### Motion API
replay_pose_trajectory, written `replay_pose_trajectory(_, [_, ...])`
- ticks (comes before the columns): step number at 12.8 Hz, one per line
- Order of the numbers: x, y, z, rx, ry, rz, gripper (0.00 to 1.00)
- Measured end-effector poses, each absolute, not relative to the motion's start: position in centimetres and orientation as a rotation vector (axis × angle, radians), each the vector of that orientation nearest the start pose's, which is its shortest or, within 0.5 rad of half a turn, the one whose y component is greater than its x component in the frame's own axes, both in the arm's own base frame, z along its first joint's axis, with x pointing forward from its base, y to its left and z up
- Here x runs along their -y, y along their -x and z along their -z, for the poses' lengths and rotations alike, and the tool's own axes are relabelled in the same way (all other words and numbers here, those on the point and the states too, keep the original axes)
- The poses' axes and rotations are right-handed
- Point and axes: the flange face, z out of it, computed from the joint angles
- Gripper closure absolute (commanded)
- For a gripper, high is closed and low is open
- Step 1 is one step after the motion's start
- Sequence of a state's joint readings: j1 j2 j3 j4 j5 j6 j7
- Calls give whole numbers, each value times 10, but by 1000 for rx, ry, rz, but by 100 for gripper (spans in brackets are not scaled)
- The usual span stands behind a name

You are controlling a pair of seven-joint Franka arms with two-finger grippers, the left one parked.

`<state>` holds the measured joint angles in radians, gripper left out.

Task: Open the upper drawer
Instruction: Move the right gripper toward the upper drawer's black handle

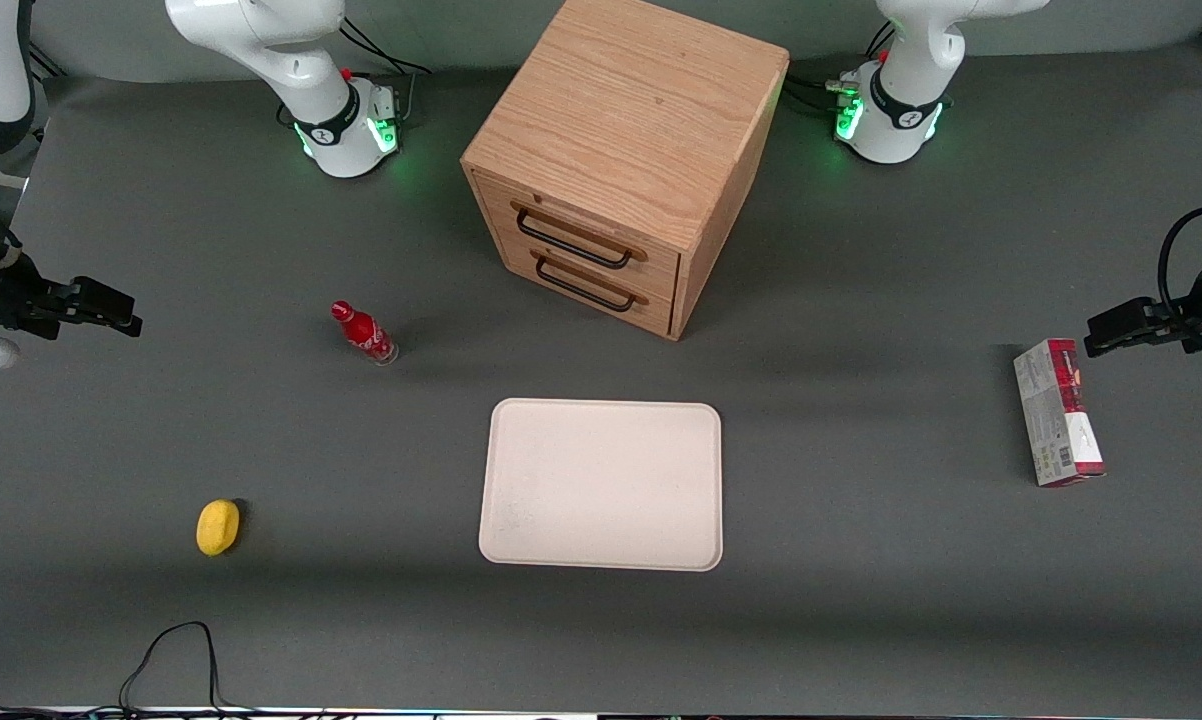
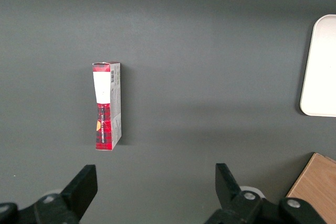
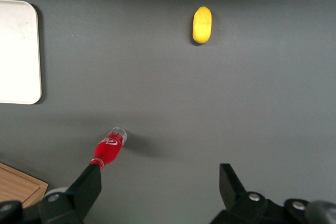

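The boxy oak cabinet [image 1: 626, 150] stands at the middle of the table, farther from the front camera than the tray. Its upper drawer [image 1: 601, 232] is pushed in flush, with a thin black bar handle [image 1: 573, 241] across its front. The look-alike bottom drawer [image 1: 601, 297] below it is also closed. My gripper [image 1: 121, 315] hovers well off toward the working arm's end of the table, apart from the cabinet. In the right wrist view the gripper [image 3: 158, 179] is open over bare mat with nothing between its fingers; a corner of the cabinet [image 3: 18, 186] shows there.
A red bottle [image 1: 364, 333] stands between my gripper and the cabinet, also seen as the bottle [image 3: 108, 148]. A yellow fruit [image 1: 218, 526] lies nearer the camera. A white tray [image 1: 601, 485] lies in front of the cabinet. A red-and-grey box [image 1: 1056, 412] lies toward the parked arm's end.
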<state>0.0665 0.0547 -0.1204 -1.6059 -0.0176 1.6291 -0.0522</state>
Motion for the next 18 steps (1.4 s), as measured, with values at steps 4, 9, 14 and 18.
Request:
replay_pose_trajectory(4, [31,-573,-582,0,3164,-51,0])
replay_pose_trajectory(9, [-1,-574,-583,68,3112,-44,0])
replay_pose_trajectory(14, [-140,-570,-592,431,3079,-9,0])
replay_pose_trajectory(18, [-262,-549,-577,755,3025,-28,0])
